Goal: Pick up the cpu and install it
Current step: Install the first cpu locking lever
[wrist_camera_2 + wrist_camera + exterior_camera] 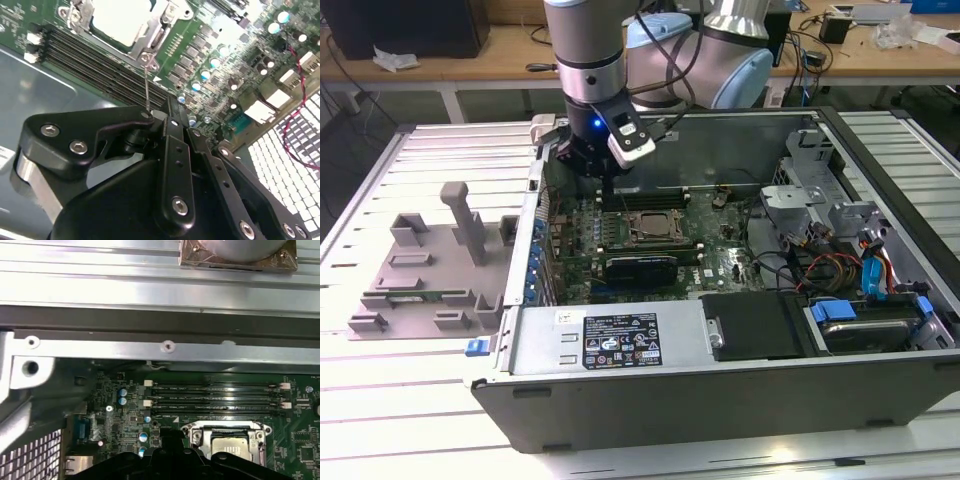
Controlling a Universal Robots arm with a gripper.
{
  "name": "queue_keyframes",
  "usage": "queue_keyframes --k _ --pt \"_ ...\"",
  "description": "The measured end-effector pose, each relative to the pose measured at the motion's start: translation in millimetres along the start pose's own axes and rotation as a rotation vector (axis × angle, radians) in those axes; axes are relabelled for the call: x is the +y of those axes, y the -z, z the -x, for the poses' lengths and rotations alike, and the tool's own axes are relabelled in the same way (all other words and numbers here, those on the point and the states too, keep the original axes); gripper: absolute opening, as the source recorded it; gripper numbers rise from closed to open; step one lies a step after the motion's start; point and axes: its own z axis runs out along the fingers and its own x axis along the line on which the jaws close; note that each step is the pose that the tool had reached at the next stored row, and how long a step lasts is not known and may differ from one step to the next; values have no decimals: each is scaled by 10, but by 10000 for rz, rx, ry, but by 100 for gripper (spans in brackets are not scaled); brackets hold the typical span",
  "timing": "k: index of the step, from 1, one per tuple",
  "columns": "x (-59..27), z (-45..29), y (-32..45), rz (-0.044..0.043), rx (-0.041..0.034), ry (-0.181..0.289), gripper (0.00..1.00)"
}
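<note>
Gripper (607,195) low inside the open PC case (720,390), over the motherboard (720,262) beside the socket (655,226), cpu (122,22) apparently seated in the socket, fingers look closed, nothing held.

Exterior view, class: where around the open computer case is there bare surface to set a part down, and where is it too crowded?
Bare slatted table lies in front of the grey fixture tray and along the exterior view's right of the computer case. Crowded: the motherboard under the gripper, and the cable-filled drive bay.
</note>
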Motion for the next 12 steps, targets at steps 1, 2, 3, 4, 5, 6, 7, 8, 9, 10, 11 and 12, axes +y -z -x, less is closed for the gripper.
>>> queue_keyframes --k 1,2,3,4,5,6,7,8,9,10,11,12 --pt "0 21 -1 0 0 -1 11" --pt "-2 78 -4 0 -1 0 11" --pt "-3 107 -5 0 -1 2 11" --pt "-4 147 -7 0 1 0 11" --pt "-8 238 -11 -1 3 1 11" --pt "-11 296 -14 -1 4 -2 11" --pt "-14 334 -16 -1 5 -1 11" --pt "-19 426 -21 0 5 -2 11" --pt "-20 447 -21 -1 9 0 11" --pt "-20 448 -21 0 8 1 11" --pt "-20 449 -21 -1 7 -1 11" --pt "-20 449 -28 2 3 -1 11"
